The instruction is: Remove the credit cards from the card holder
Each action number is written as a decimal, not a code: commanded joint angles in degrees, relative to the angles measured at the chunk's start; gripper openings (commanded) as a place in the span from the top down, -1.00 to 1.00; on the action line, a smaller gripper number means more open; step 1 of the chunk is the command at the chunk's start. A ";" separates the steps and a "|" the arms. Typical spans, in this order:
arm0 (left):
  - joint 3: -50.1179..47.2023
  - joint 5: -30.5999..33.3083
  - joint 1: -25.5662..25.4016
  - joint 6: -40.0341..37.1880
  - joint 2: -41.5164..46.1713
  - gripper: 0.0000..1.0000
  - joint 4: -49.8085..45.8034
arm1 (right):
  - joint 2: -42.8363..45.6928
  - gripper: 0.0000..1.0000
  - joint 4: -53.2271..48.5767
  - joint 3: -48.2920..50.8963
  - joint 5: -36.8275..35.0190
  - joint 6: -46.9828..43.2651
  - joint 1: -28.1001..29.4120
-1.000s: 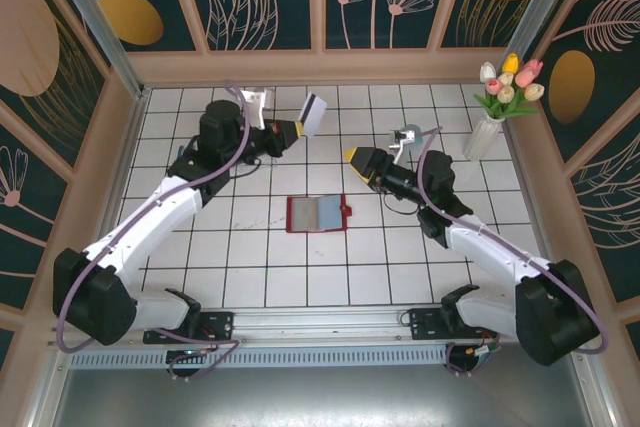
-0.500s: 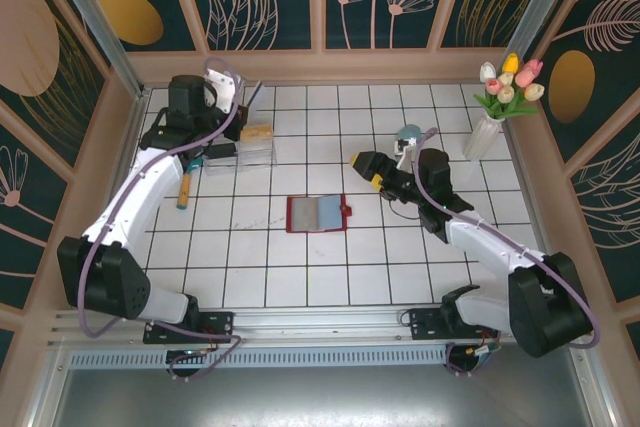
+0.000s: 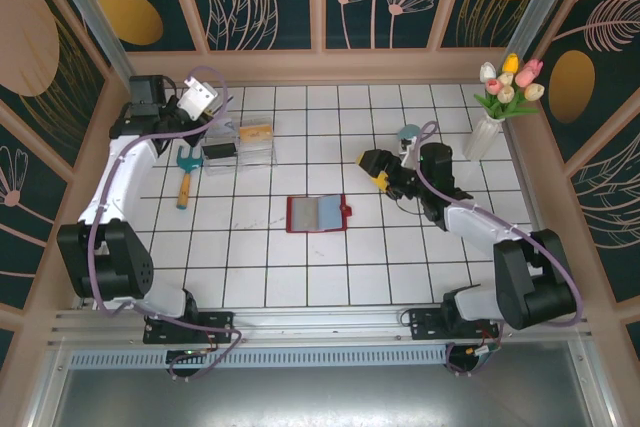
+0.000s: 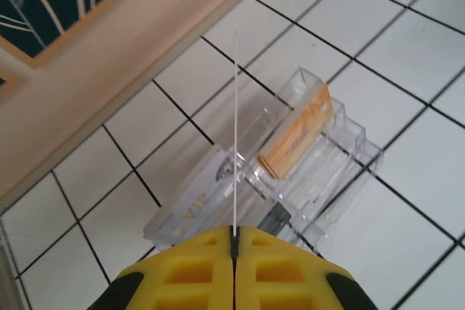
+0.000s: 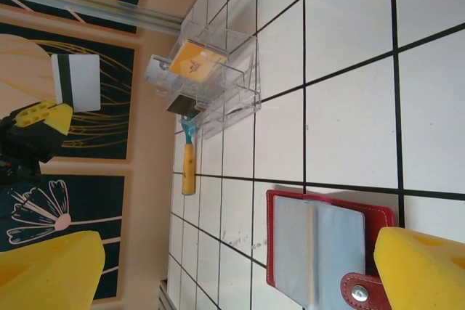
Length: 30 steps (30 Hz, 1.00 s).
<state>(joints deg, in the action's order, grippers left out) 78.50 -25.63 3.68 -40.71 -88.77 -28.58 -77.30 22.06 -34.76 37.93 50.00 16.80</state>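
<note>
Card holder [image 3: 317, 214] lies open and flat mid-table, pale pockets up. Long axis runs left–right, red snap tab [image 3: 347, 211] pointing right.

Right gripper [image 3: 374, 169] near, beyond the holder's right end. Jaws wide apart, nothing between them.

Farther back left: clear plastic box [image 3: 240, 143], tan credit card [image 3: 256, 132] in one compartment.

Left gripper [image 4: 234, 236] hangs beyond the box's left end, pinched tight on a white credit card [image 4: 235, 128]. Card is a thin edge-on line in the left wrist view. Right wrist view shows its broad face with a dark stripe.

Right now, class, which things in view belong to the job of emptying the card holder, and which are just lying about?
Job: red card holder, held card, yellowish card, clear box holding cards.
Lying about: wooden-handled tool, tulip vase.
</note>
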 commanded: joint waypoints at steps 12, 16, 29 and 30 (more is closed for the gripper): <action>10.88 -0.65 3.44 -19.69 -15.23 0.98 -12.04 | -3.93 -0.98 -0.44 -4.74 2.47 -0.36 -0.45; 12.64 0.56 3.44 -20.73 -16.55 0.98 -10.53 | -4.17 -0.98 -1.41 -4.79 1.93 -0.51 -0.46; 20.16 0.75 3.44 -26.90 -22.25 1.00 -16.35 | -1.34 -0.98 -5.58 -4.79 1.63 -0.47 0.13; 20.29 0.76 3.44 -26.88 -22.59 1.00 -16.53 | -1.04 -0.98 -5.78 -4.83 1.59 -0.51 0.38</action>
<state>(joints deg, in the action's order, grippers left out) 96.82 -23.53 6.96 -64.93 -109.40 -41.85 -80.60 18.09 -38.00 39.48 50.00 16.84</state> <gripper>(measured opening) 0.054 0.990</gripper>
